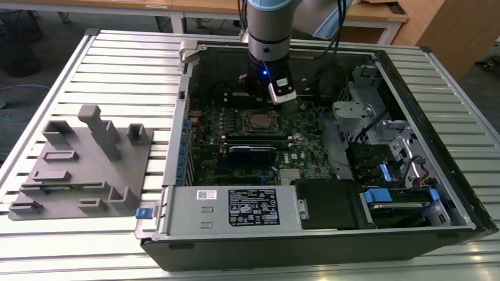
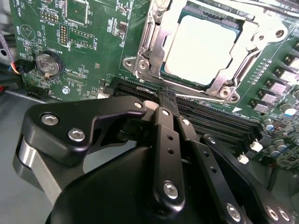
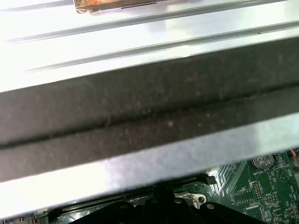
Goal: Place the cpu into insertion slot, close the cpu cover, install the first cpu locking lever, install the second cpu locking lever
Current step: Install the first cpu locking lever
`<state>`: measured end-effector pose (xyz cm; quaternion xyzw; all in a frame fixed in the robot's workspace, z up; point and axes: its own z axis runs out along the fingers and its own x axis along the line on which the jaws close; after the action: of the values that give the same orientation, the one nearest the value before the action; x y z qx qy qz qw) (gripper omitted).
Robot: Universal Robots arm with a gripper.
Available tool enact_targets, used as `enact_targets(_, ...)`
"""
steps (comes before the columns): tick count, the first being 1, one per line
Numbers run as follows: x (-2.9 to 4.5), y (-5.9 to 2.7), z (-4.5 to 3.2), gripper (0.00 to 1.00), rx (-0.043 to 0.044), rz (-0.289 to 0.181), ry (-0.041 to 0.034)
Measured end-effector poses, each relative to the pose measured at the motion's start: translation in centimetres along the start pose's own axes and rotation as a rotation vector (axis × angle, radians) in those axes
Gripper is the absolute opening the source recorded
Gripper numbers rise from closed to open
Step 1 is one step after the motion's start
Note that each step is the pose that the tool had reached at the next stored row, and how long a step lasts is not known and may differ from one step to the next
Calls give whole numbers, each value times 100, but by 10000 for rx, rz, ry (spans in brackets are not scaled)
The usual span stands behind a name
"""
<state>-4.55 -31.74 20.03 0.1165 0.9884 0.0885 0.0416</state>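
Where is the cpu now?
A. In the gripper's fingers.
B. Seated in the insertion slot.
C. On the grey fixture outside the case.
B: in the second wrist view the cpu sits in the insertion slot, ringed by the cpu cover, and the gripper holds nothing.

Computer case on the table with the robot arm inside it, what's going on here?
A robot arm reaches into the open computer case, over the green board. The silvery chip is seated on the board, and the metal cover frame lies down around it. The pincer is closed with nothing seen in it, its tip just beside that frame, above the long black slots.
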Motion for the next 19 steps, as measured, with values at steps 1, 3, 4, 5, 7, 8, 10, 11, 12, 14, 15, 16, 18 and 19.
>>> enact_targets(1,0,0,0,11,1,5,-1)
enact_targets(3,0,0,1,11,3,20,-5)
enact_targets(4,0,0,1,11,6,37,-8)
enact_targets(5,0,0,3,11,7,62,-13)
enact_targets(7,1,-1,4,11,13,144,-28)
enact_targets(8,1,-1,5,11,17,205,-40)
enact_targets(10,1,-1,7,11,26,379,-73)
enact_targets(11,1,-1,7,11,31,471,-90)
enact_targets(12,1,-1,8,11,36,546,-105)
enact_targets(14,5,-1,8,11,43,640,-122)
enact_targets(15,12,-1,7,11,45,659,-126)
enact_targets(16,20,-1,7,11,46,671,-128)
enact_targets(18,36,-2,6,11,46,691,-132)
enact_targets(19,41,-1,6,11,46,703,-135)
